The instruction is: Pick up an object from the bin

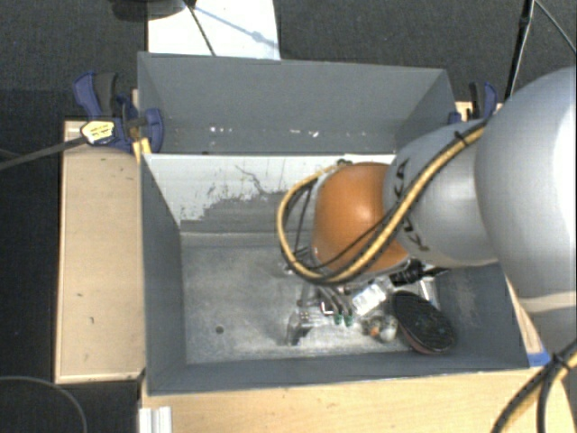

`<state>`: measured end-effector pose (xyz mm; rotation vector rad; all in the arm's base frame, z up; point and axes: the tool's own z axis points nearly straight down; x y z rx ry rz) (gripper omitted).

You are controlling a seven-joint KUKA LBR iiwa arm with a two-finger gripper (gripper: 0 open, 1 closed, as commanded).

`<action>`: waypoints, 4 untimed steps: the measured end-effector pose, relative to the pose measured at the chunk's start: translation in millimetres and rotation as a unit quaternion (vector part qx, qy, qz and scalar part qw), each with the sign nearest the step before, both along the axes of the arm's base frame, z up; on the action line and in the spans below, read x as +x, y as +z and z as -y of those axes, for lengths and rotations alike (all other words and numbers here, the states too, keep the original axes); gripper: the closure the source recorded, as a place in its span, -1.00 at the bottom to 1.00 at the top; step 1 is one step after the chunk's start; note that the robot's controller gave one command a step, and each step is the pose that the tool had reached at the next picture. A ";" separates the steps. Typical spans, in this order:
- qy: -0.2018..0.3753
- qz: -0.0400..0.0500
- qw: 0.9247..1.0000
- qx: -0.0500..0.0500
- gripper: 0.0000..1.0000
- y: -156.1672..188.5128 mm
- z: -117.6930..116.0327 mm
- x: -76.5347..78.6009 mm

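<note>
My gripper (311, 316) is low over the bin floor, near the front wall and right of the middle, under the arm's orange cover. Close to its right lie a small white block (367, 298) with green and dark bits at its near end and a small shiny round piece (386, 331). A black round disc (424, 325) rests flat just right of those, near the front right corner. Nothing shows plainly in the gripper's grasp.
The arm and its cover hang over the right half of the bin and hide what lies under them. Another dark and white item (421, 283) pokes out below the arm near the right wall. The left half shows bare grey floor.
</note>
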<state>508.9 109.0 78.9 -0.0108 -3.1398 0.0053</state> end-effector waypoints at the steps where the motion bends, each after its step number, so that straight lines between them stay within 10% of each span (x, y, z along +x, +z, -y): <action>1: 0.104 0.004 0.995 0.000 -1.00 77.8 100.7 -10.9; 2: 0.072 -0.002 0.997 0.002 -1.00 -6.6 124.8 -11.1; 3: 0.070 0.002 0.998 0.002 1.00 -2.7 123.1 -8.7; 4: 0.062 0.006 0.998 0.001 1.00 161.3 114.5 -1.8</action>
